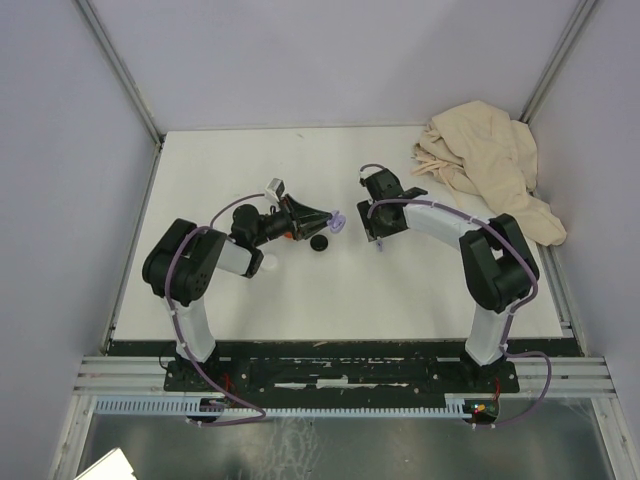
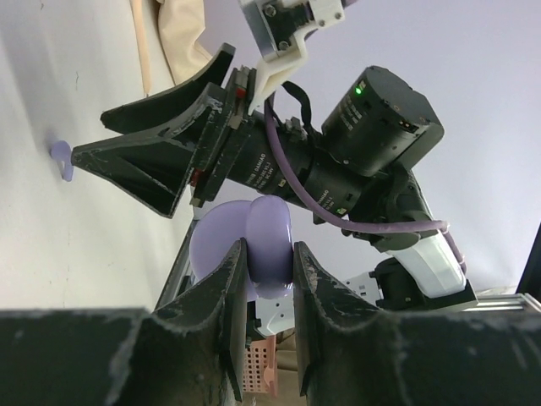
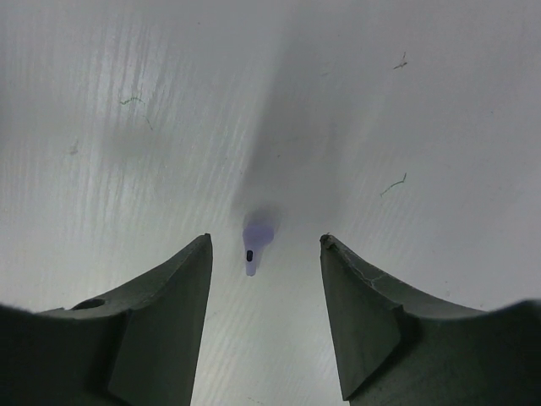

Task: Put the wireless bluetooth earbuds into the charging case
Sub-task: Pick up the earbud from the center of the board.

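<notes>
Lavender charging case [image 2: 269,233]: smooth, glossy plastic, rounded like a pebble, and from the left wrist it reads as two lobes, one paler than the other. I can't tell whether that is an opened lid. My left gripper [image 2: 269,255] is clenched on it, its rough, scuffed dark pads pressed on either side of the deeper-coloured lobe, and it holds the case above the matte white surface [image 1: 400,290] near the middle. Lavender earbud [image 3: 256,239]: tiny, stemmed, with a dark dot on its body, lying flat on the faintly ribbed surface. My right gripper [image 3: 265,245] hangs over it with jaws parted about halfway and nothing between them. The earbud sits in the gap between the wedge-shaped fingertips, not touched by either. From the left wrist the same earbud shows just past the right gripper's tips, well short of the case. Around: a black round disc [image 1: 319,244] lies on the surface just beside the left gripper, towards the near edge. A crumpled beige cloth [image 1: 490,165], soft and folded, is heaped at the far right corner, right beside the right arm.
</notes>
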Tool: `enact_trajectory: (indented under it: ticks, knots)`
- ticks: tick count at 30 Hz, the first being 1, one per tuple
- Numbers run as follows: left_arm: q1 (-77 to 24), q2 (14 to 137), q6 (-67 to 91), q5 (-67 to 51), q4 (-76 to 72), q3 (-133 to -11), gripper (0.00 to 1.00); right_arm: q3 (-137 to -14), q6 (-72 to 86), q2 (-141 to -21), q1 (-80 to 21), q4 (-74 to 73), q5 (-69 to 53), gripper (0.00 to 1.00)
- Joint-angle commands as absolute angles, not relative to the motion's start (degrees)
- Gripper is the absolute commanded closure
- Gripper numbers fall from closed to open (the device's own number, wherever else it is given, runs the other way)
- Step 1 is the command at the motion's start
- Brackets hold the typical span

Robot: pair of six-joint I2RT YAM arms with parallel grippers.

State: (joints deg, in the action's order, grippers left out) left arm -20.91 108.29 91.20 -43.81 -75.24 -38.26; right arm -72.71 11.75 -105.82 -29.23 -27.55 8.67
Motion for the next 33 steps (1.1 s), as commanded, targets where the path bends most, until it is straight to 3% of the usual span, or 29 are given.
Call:
enact_trajectory:
  ticks: [1,33]
  knots:
    - [-20.6,105.8,88.5,-45.2,-77.0,-37.6,0.97,-75.9,11.8,-107.3,-29.0,-28.4,6.6,0.39]
    - [-20.6,106.9,88.8,-45.4,-77.0,-38.2,0.97,-77.1,12.0,-112.0,-27.2,-29.9,1.7,0.59]
